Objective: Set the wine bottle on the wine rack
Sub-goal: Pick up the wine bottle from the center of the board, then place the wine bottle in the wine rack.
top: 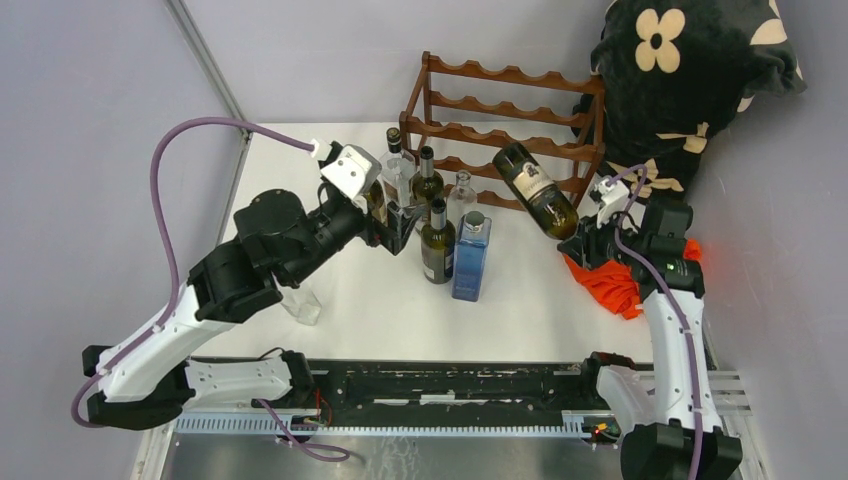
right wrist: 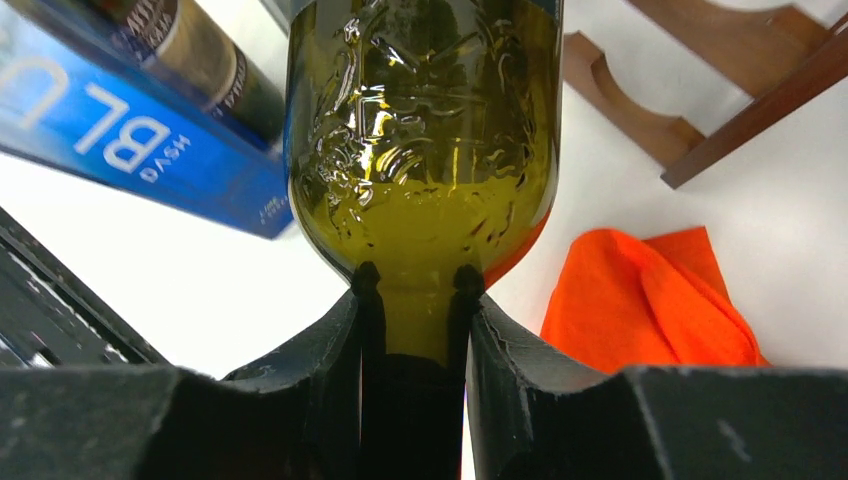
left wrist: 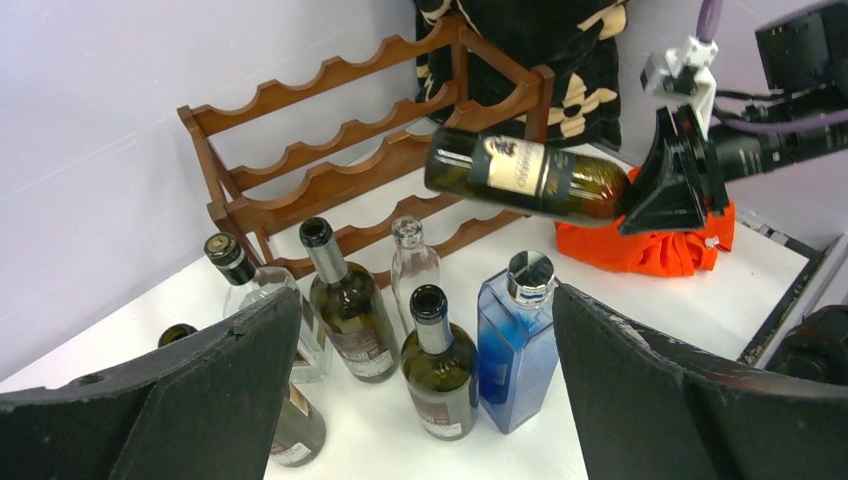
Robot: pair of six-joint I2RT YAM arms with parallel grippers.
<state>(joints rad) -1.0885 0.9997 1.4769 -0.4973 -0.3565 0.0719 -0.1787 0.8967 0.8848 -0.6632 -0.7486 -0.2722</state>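
At the back of the white counter (top: 360,300) stands the wine rack (top: 505,112). The right jaws clamp the neck of the wine bottle (top: 537,190), which hangs tilted in the air just before the rack. The left jaws gape empty.

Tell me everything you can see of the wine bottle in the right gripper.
The wine bottle is olive-green glass with a cream and dark label, apparently with some liquid inside. The right gripper clamps its neck, holding it aloft, tilted near horizontal, base toward the wine rack. Whether it touches the rack is unclear.
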